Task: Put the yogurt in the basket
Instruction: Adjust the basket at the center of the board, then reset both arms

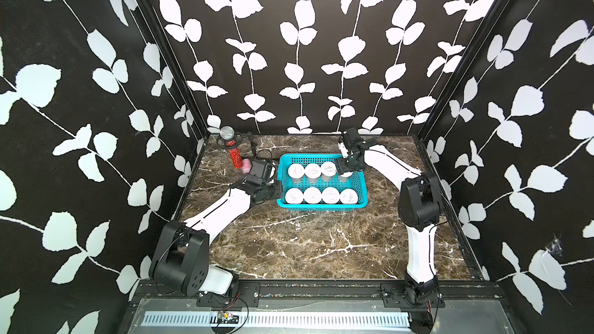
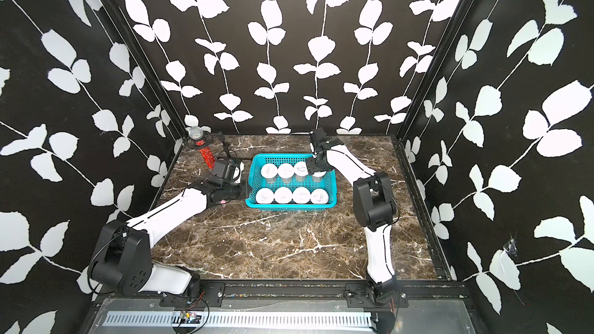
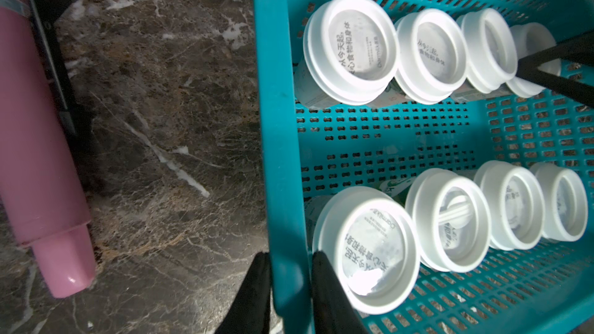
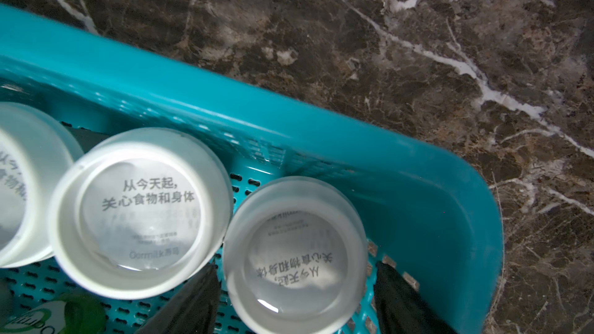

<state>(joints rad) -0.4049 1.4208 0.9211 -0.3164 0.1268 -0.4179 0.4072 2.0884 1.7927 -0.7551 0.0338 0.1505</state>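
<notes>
Counting eight cups (image 1: 312, 195) inside basket (image 1: 321, 205): two rows of four, lids up, upright as far as both top views show. No cup spotted outside basket. A pink bottle (image 3: 41, 155) lying left of basket and a red thing with a silver ball top behind it, not part of the job.

Judging placement as done, or as near as makes no difference. Left to do, by my read: get right claw out of basket without dragging anything, then let go of basket wall.

Right claw (image 4: 295, 270): down in far right corner of basket, straddling last cup (image 4: 295, 245). Jaws spread, one each side of that cup, with a thin gap on both sides in wrist view. Reading it as released, not gripping. Cup base hidden. Looks seated on basket floor, can't confirm. Touching or just beside its neighbour in the far row, can't tell which.

Left claw (image 3: 290, 257): clenched on left wall of basket toward the near corner, one jaw outside, one inside, just beside first cup of near row. Presumably steadying basket.

Risk on exit: knocking the neighbour cup with the inner jaw. Better lifted straight up than swung out.
</notes>
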